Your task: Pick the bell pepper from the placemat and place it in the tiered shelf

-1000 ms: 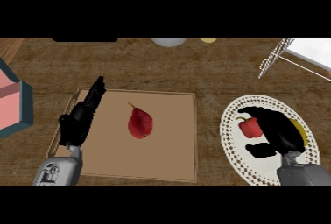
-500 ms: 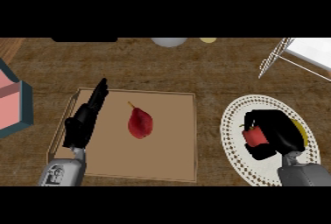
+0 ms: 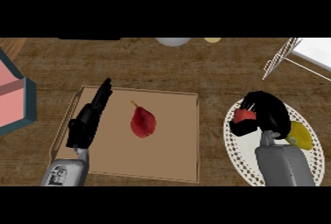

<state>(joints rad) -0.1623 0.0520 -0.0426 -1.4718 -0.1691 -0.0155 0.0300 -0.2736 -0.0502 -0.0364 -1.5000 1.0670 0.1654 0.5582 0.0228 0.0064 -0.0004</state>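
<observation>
Right hand point(image 3: 262, 114) is curled round the red bell pepper point(image 3: 244, 116), fingers and thumb wrapped on it, most of the pepper hidden by black fingers; only a red patch with a bit of stem shows on the hand's left side. Pepper sits over the left part of the white lace-edged oval placemat point(image 3: 241, 168) at the right of the scene; can't tell whether it's lifted off the mat or touching it. A yellow item point(image 3: 301, 135), likely a lemon or yellow pepper, lies on the same placemat just right of the grey right forearm point(image 3: 283, 166). Left hand point(image 3: 90, 118) is open, fingers straight and pointing far, resting along the left edge of the brown wooden tray point(image 3: 171, 157) in the middle of the counter. In the tray, a dark red pear with a thin stem point(image 3: 143, 122), just right of the left hand, apart from it. White wire tiered shelf point(image 3: 279, 61) is at the far right corner, only partly in view, well apart from the right hand. Pink and teal box point(image 3: 14, 103) at the left edge. At the far edge, a pale grey round object point(image 3: 172, 41) and a small yellowish one point(image 3: 212, 40), both cut off. Countertop point(image 3: 194, 70) is brown wood-grain.
</observation>
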